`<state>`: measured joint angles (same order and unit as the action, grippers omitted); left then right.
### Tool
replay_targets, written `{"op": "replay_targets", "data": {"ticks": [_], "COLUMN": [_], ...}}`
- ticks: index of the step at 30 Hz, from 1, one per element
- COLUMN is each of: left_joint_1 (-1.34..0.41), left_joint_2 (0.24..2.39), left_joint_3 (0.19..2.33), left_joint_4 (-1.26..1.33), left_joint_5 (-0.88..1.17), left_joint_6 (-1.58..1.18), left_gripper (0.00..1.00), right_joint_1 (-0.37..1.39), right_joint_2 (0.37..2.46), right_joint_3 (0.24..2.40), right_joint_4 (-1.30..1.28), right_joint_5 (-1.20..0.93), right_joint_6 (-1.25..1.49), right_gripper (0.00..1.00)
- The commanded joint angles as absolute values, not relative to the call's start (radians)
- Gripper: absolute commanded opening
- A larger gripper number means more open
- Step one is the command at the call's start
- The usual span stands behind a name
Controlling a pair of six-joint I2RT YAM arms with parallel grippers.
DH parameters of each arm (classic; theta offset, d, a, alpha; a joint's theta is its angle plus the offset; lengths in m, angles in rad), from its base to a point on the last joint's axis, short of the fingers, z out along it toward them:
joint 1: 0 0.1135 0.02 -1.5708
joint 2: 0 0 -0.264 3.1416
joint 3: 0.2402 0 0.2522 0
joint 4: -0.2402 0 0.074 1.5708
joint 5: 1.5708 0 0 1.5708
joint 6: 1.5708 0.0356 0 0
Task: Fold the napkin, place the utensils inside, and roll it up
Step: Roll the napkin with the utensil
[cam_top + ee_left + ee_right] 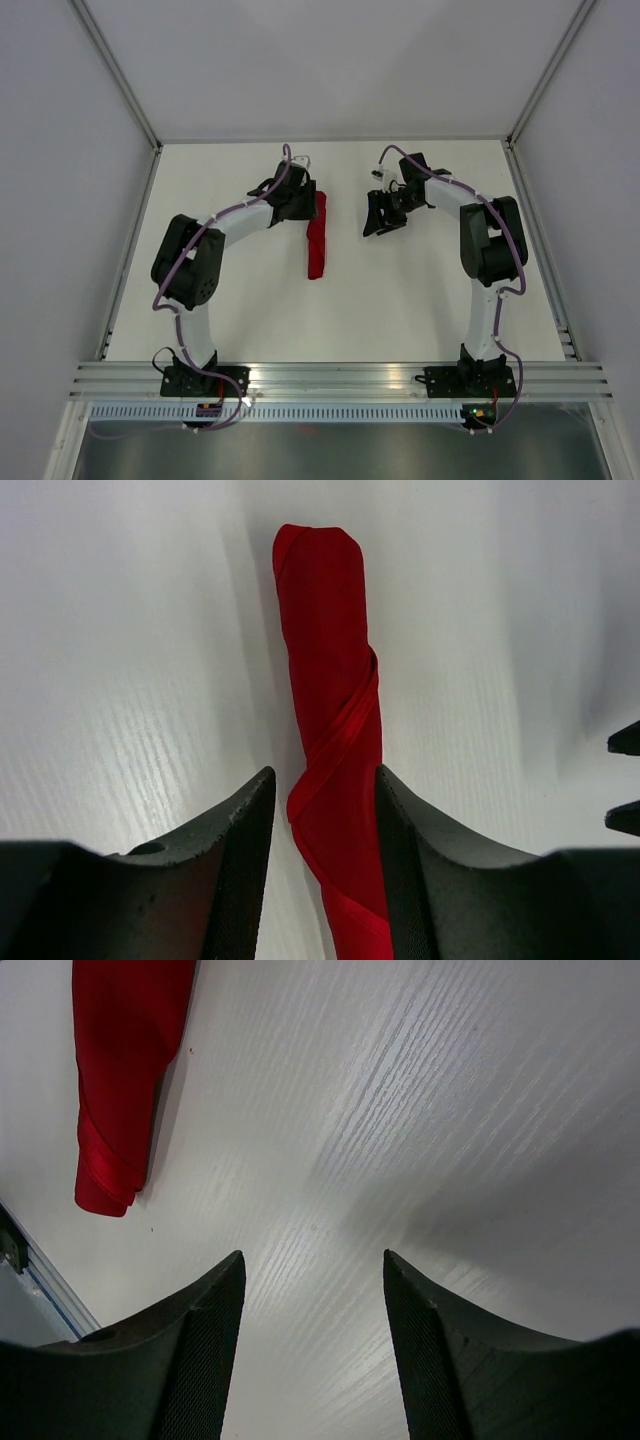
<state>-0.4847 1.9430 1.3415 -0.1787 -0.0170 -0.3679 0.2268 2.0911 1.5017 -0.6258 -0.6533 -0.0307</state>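
The napkin is a deep-red cloth rolled into a narrow tube, lying lengthwise on the white table. My left gripper sits over its far end. In the left wrist view the roll runs between my fingers. The right pad is above the cloth and a strip of table shows beside the left pad, so the jaws are open astride it. My right gripper hovers open over bare table, to the right of the roll. The utensils are hidden from view.
White walls close in the table on the far side and on both sides. An aluminium rail runs along the near edge, by the arm bases. Two dark tips poke in at the right edge of the left wrist view.
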Motion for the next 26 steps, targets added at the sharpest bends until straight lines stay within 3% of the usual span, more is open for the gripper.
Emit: {"op": "replay_targets", "data": {"ticks": [1, 11, 14, 26], "left_joint_1": [-0.439, -0.313, -0.278, -0.238], "left_joint_2": [1.812, 1.496, 1.373, 1.161], "left_joint_3": [1.31, 1.148, 1.077, 0.977], "left_joint_4": [-0.118, -0.109, -0.117, -0.155], "left_joint_5": [0.043, 0.13, 0.144, 0.192], "left_joint_6": [-0.417, -0.42, -0.422, -0.394], "left_gripper": [0.5, 0.59, 0.99, 1.0], "right_joint_1": [0.222, 0.121, 0.069, -0.081], "right_joint_2": [2.06, 1.838, 1.763, 1.513], "right_joint_3": [1.537, 1.502, 1.488, 1.316], "right_joint_4": [-0.634, -0.555, -0.569, -0.531], "right_joint_5": [-0.632, -0.661, -0.664, -0.62], "right_joint_6": [-0.048, -0.04, -0.057, -0.124], "right_gripper": [0.63, 0.68, 0.68, 0.75]}}
